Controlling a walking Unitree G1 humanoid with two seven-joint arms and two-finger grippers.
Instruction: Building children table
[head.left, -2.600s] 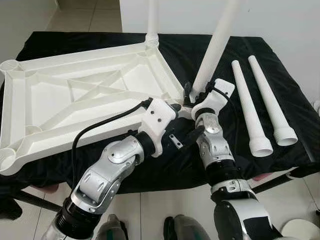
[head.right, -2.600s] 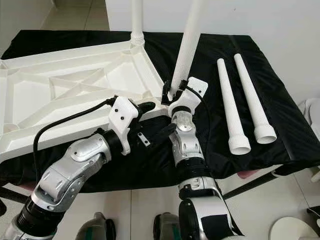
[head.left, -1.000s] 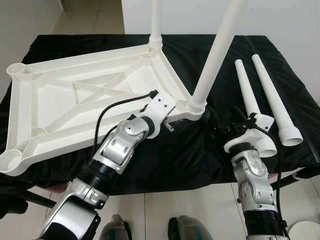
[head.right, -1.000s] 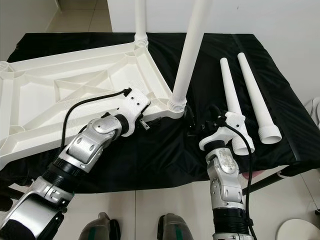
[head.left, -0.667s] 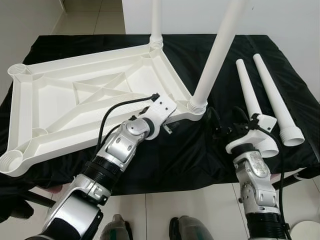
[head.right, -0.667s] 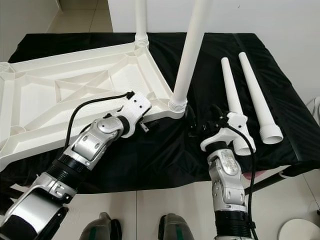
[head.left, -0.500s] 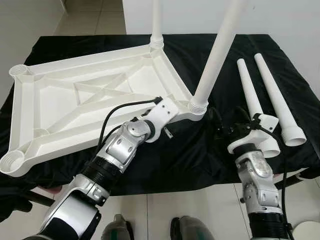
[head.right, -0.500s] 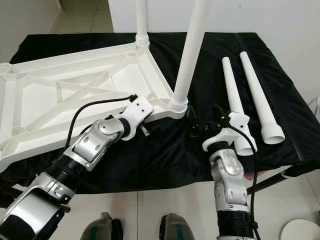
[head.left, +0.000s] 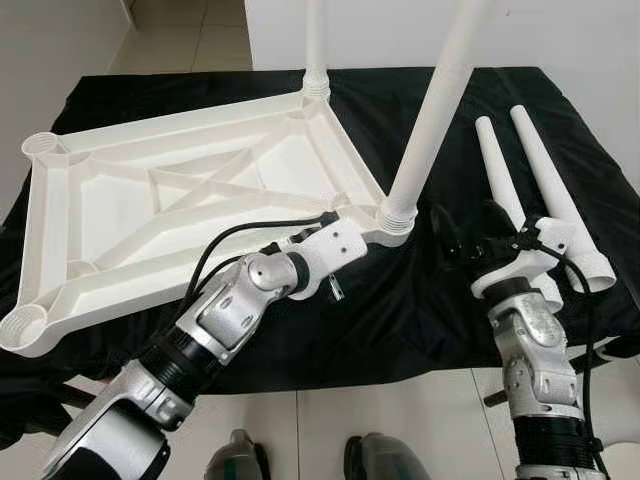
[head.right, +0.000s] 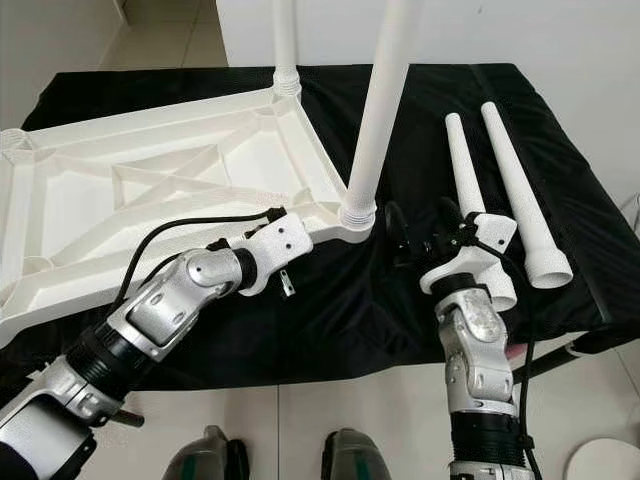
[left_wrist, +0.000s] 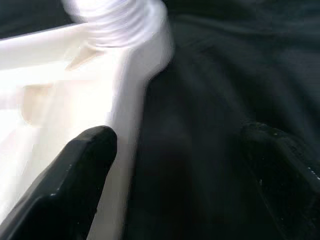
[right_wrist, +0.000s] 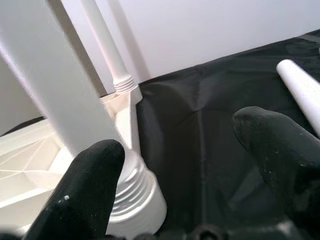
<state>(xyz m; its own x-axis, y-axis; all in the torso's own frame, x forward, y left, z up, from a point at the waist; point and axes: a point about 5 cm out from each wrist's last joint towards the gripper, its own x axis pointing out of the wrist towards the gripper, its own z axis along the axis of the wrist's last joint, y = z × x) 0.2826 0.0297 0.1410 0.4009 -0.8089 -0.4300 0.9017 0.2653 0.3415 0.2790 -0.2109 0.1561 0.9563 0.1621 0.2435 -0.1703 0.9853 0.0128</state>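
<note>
Tabletop (head.left: 150, 190) is lying upside down on the black cloth (head.left: 400, 320), ribbed underside up, with two legs already standing in its sockets: the far leg (head.left: 316, 45) at the back corner and the near leg (head.left: 435, 110) at the corner closest to the robot's right side. Two loose legs (head.left: 525, 190) are lying side by side on the cloth to the right, well apart from the frame; the two left-hand sockets (head.left: 25, 325) are sitting empty.

Left gripper (left_wrist: 170, 165) is hovering with fingers spread wide over the frame's edge beside the near leg's collar, one finger over white plastic, the other over cloth, holding nothing. Right gripper (right_wrist: 195, 165) is reaching between the near leg and the loose legs, fingers also wide apart and empty.

Step in hand, as judged: taking hold of the tabletop frame with the left gripper.

Notes for doing it well:
- Right gripper should later be closing around the nearer loose leg at mid-shaft, not at the flared threaded end, so the end stays free for the socket.
- The legs are lying with a clear gap between them; approaching from above is avoiding nudging the second one off the cloth edge.
- Left gripper is best bracing the frame rim, since the plastic looks light and likely to slide on cloth.
- Swinging wide of the standing near leg during the lift.
</note>
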